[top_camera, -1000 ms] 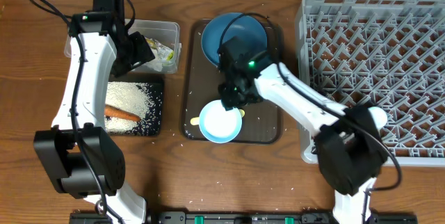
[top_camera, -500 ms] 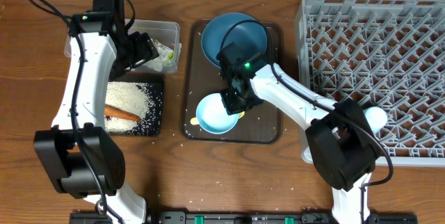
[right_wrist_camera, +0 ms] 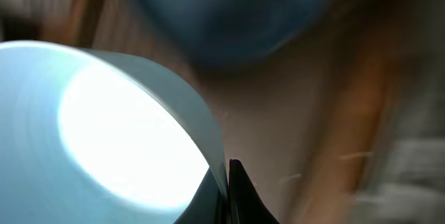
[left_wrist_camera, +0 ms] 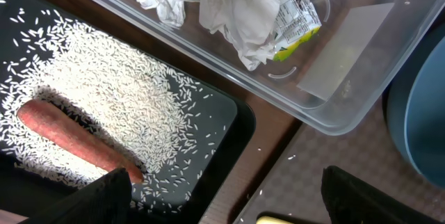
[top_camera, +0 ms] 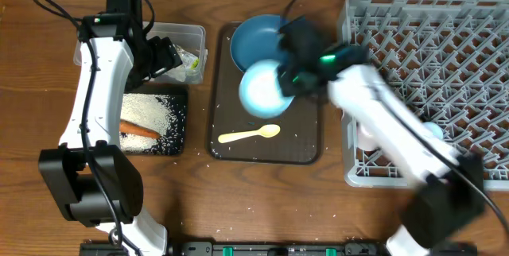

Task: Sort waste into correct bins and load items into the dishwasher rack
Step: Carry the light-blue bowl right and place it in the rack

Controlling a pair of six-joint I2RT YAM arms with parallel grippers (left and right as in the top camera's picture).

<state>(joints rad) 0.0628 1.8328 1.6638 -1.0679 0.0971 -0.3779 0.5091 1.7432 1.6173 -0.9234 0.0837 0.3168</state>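
- While clamping bowl (top_camera: 262, 89) in right gripper (top_camera: 288, 77), hangs short of rack (top_camera: 445, 49) at 3 o'clock.
- Holds nothing in wide-spread left gripper (top_camera: 163, 56).
- Done with waste (left_wrist_camera: 222, 8); yet to load plate (top_camera: 250, 37), spoon (top_camera: 248, 134).

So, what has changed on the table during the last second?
The right pincer, shut on the light-blue bowl, lifted it off the front of the brown serving tray and carried it farther back and toward the rack, beside the blue plate. The yellow spoon, half hidden under the bowl before, now lies fully in view. The left pincer, the carrot and the rice stayed as they were.
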